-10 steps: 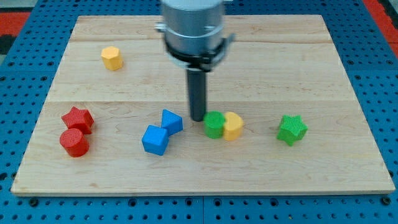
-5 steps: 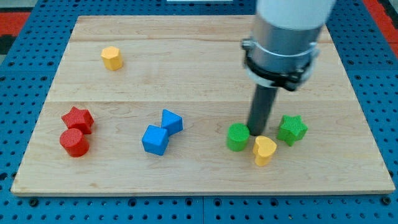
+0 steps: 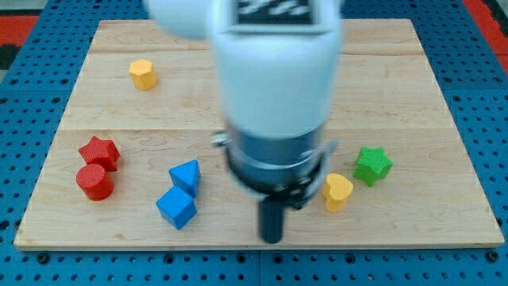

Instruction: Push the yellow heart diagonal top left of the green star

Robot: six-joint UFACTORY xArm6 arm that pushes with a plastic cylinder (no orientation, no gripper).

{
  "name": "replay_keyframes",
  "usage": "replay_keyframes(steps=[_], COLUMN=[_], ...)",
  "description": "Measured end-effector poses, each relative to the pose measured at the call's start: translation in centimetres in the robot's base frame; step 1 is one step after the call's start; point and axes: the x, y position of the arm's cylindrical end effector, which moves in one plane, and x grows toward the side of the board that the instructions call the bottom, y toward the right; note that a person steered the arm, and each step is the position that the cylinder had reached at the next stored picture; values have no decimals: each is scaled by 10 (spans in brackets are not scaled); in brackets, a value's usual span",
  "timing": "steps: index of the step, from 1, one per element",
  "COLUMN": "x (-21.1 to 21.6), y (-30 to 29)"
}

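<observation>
Presently, the gripperless rod's tip [image 3: 272, 238] sits at eight o'clock of the yellow heart [image 3: 337, 191]; best route under it, then push toward one o'clock, past the green star [image 3: 372, 165]

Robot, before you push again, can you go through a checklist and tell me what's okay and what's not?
1. My tip in view: ok, near the view's bottom edge of the board.
2. Yellow heart found: ok, it sits to the view's right of my tip, apart from it.
3. Green star found: ok, up and right of the heart.
4. Heart at the star's top left: not ok, it is at its bottom left.
5. Green cylinder seen: cannot tell, my arm hides that spot.
6. Blue blocks clear of the path: ok, they lie left of my tip.
</observation>
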Motion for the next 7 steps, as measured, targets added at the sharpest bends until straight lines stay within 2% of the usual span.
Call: replay_keyframes(steps=[1, 2, 3, 4, 5, 7], x=[3, -12, -79, -145, -179, -108], y=[63, 75, 30, 27, 30, -122])
